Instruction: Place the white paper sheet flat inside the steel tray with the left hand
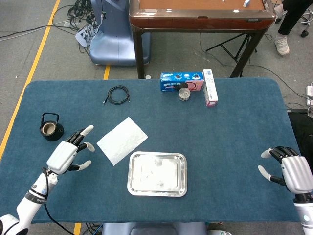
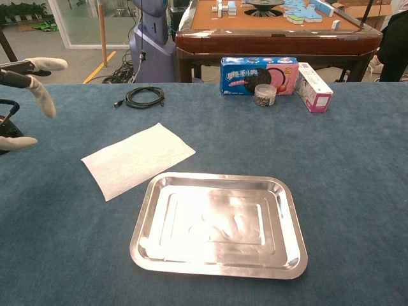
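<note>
White paper sheet point(image 1: 122, 140) lies flat on the blue surface point(image 1: 230, 132), just beside the steel tray's point(image 1: 157, 174) far-left corner, not yet picked up; the tray holds nothing. Left hand point(image 1: 67, 154) hovers near the sheet's left edge, fingers spread, grasping nothing. Right hand point(image 1: 289, 171) waits far off, empty, fingers apart. One sheet, one tray, two hands

Silver left hand point(image 1: 62, 157) & right hand point(image 1: 293, 175), black fingers w/ white tips
</note>
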Controlling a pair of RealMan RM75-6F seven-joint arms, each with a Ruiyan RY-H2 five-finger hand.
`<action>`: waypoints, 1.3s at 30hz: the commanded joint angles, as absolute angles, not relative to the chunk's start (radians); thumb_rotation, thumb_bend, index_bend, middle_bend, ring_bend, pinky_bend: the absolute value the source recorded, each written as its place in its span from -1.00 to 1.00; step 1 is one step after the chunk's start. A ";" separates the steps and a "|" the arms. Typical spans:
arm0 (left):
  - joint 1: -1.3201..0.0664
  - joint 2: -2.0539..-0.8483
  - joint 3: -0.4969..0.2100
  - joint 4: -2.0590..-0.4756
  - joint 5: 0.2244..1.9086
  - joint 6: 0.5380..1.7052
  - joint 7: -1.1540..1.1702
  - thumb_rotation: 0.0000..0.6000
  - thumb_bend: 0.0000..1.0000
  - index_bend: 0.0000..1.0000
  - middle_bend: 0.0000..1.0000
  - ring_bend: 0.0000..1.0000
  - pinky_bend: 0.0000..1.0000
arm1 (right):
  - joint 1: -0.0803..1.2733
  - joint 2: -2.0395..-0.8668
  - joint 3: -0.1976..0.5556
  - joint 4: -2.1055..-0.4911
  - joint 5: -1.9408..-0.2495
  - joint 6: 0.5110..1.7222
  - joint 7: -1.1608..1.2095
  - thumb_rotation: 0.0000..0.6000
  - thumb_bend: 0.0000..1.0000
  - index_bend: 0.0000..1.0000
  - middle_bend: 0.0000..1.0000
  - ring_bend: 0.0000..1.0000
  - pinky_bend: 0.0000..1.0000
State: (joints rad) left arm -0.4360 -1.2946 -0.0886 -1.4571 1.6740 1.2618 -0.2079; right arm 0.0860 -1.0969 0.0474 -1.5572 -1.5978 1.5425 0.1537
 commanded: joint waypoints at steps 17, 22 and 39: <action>-0.552 -1.494 -0.069 -1.206 1.688 1.205 -0.066 1.00 -0.68 -0.30 -1.00 -1.00 -0.83 | 0.072 -1.068 0.064 -1.572 -1.572 1.561 0.176 1.00 -0.48 -0.04 -0.01 -0.28 -0.36; -0.561 -1.524 -0.053 -1.153 1.679 1.189 -0.055 1.00 -0.68 -0.29 -1.00 -1.00 -0.83 | 0.074 -1.066 0.064 -1.571 -1.569 1.554 0.181 1.00 -0.48 -0.04 -0.01 -0.28 -0.36; -0.564 -1.580 -0.013 -1.044 1.658 1.190 -0.031 1.00 -0.68 -0.21 -1.00 -1.00 -0.83 | 0.077 -1.064 0.063 -1.574 -1.572 1.544 0.182 1.00 -0.48 -0.04 -0.01 -0.28 -0.36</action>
State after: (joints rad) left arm -0.5648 -1.5737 -0.0161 -1.0514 1.6586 1.1872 -0.0341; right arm 0.0764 -1.0639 0.0625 -1.5746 -1.5726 1.5445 0.1820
